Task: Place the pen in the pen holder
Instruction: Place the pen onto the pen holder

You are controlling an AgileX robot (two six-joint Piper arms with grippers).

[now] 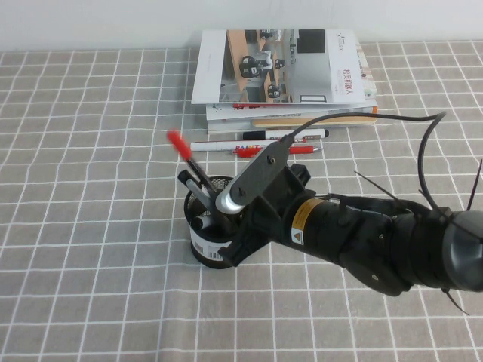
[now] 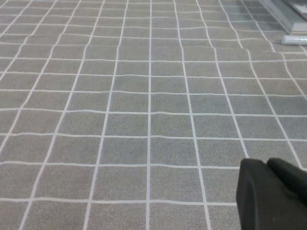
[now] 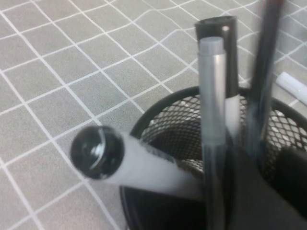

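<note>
Nearest the camera: right arm's bulky black forearm (image 1: 377,241), reaching in from the near right corner toward mid-table, wrist tilted down over the cup. Right gripper (image 1: 226,230) poised over the right side of the holder's rim, fingers closed on the lower barrel of the slim black pen with the bright red cap (image 1: 192,162). Pen's long axis steeply tilted, red cap up and leaning toward the far left corner, lower end down inside the small black wire-mesh pen holder with a white and red label band (image 1: 202,243). Holder upright near the middle of the grey checked tablecloth (image 1: 75,226). Inside the holder, from the right wrist view: white marker with a black end cap (image 3: 129,165) leaning across the rim, grey-barrelled pen (image 3: 213,120) and black-capped pen (image 3: 220,52) standing nearly upright. Behind the holder, toward the far edge: white marker pen (image 1: 260,136) and red-and-white pen (image 1: 279,150) lying flat, just beside a stack of books and magazines (image 1: 283,75). Left gripper (image 2: 273,194) low over bare cloth, seen only from the left wrist view; its fingers closed on nothing.
</note>
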